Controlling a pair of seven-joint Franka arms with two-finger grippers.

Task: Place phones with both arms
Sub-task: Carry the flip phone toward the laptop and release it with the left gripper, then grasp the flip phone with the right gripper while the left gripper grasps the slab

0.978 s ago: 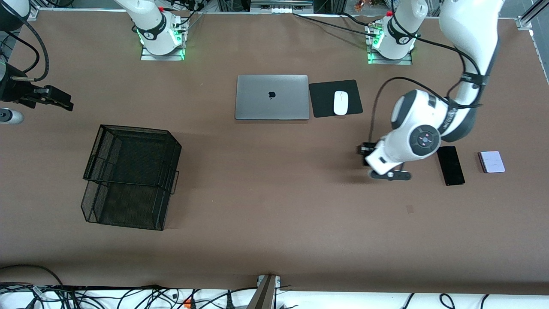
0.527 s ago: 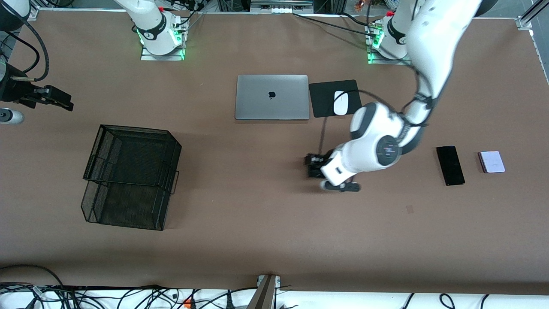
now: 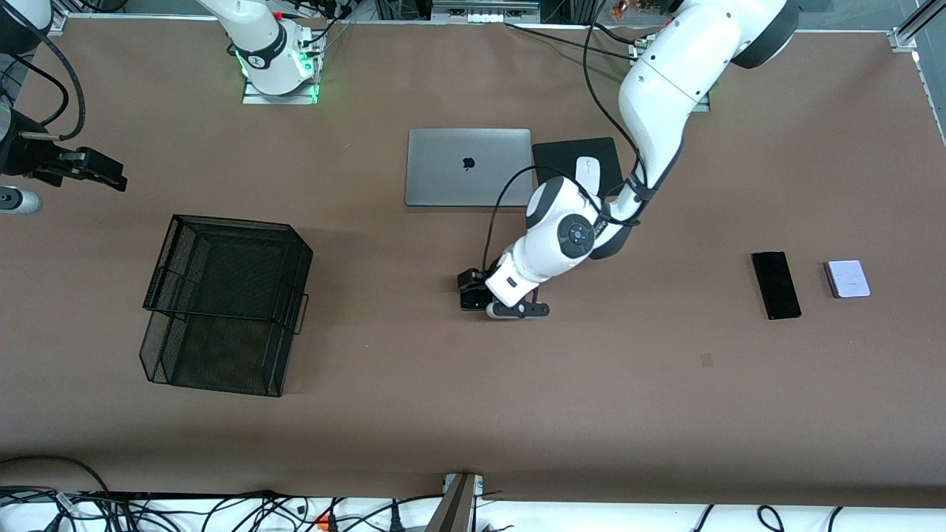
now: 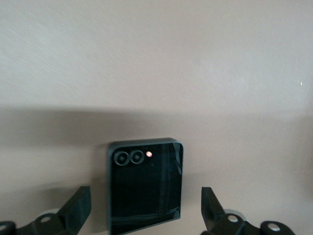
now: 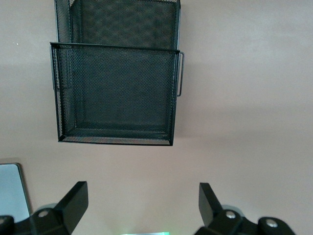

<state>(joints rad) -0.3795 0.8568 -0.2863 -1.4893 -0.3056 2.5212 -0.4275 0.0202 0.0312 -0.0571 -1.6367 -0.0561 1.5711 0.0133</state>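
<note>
While the right gripper (image 5: 139, 208) waited open over bare table, the left gripper (image 4: 145, 208) hung open over the table's middle, around the flip phone (image 4: 145, 183), gripping nothing; the basket (image 3: 225, 304) held nothing.

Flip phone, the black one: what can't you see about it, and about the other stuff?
- Flip phone: front view, almost all hidden under the left gripper. Left wrist view, cannot tell if it lies on the table or hangs above it.
- Mouse: front view, partly covered by the left arm.
- Right arm: front view, cut off by the picture's edge; only the right gripper, the wrist and the arm's lower part show.
- Lavender phone: front view, too small for details.
</note>
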